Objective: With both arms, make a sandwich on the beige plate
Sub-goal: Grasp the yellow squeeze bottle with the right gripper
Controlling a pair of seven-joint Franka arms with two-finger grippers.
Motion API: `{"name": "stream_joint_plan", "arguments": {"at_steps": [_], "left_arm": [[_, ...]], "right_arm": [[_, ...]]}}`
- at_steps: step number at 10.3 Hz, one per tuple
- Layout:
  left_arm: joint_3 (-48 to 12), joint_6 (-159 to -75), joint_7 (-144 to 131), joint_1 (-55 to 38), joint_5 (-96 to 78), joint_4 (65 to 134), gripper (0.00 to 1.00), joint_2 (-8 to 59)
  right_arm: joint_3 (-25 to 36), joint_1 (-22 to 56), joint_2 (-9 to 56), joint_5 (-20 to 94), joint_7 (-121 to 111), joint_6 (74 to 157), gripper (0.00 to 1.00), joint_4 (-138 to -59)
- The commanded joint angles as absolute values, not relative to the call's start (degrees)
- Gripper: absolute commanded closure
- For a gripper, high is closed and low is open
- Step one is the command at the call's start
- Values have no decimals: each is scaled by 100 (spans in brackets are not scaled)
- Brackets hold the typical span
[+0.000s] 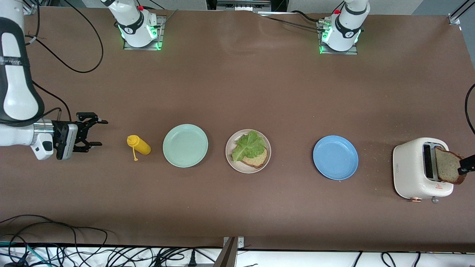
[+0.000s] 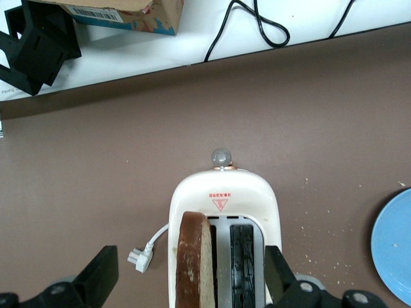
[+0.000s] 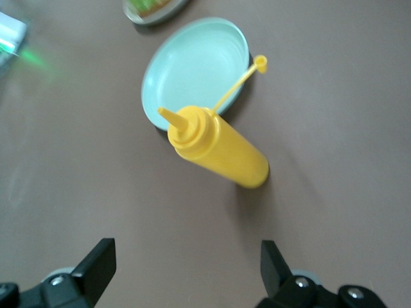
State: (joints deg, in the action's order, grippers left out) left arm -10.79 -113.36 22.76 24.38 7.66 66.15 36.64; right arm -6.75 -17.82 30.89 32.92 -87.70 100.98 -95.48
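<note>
Brown tabletop with a row of items running across it. At the middle sits the beige plate, holding one bread slice with a ruffled lettuce leaf on top; no second slice covers it. Beside it toward the right arm's end lie a mint-green plate and a yellow squeeze bottle with its cap hanging off. Toward the left arm's end lie a blue plate and a white toaster. A second bread slice stands in one toaster slot. The left gripper hangs over the toaster, fingers spread wide on either side of that slice, not touching it. The right gripper hovers near the bottle, fingers apart, holding nothing.
</note>
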Motion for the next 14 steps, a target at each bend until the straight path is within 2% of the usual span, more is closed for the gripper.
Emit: {"name": "stream_joint_plan", "arguments": {"at_steps": [1,4,10,12,13,14], "left_arm": [[-1063,-11355,2435,2417,650,6407,0,3876],[-1063,-11347,2417,2417,694,6512,0,3955],[-1055,-11347,2443,2592,703,6636,5,4025],[-1055,-11347,2435,2602,703,6644,10,4078],[-1055,-11347,2435,2610,694,6705,24,4078],[-1055,-11347,2417,2610,694,6715,45,4078]], "right_arm": [[-773,-1925,3513,4372,-9892,10204,0,-9589],[-782,-1951,4339,6051,-11632,10178,0,-9492],[-844,-1925,4816,6406,-12707,10028,0,-9501],[-975,-1925,4922,6486,-12770,10046,3,-9475],[-984,-1916,4922,6565,-12849,10046,20,-9475],[-1002,-1916,4913,6574,-12841,10046,67,-9475]]}}
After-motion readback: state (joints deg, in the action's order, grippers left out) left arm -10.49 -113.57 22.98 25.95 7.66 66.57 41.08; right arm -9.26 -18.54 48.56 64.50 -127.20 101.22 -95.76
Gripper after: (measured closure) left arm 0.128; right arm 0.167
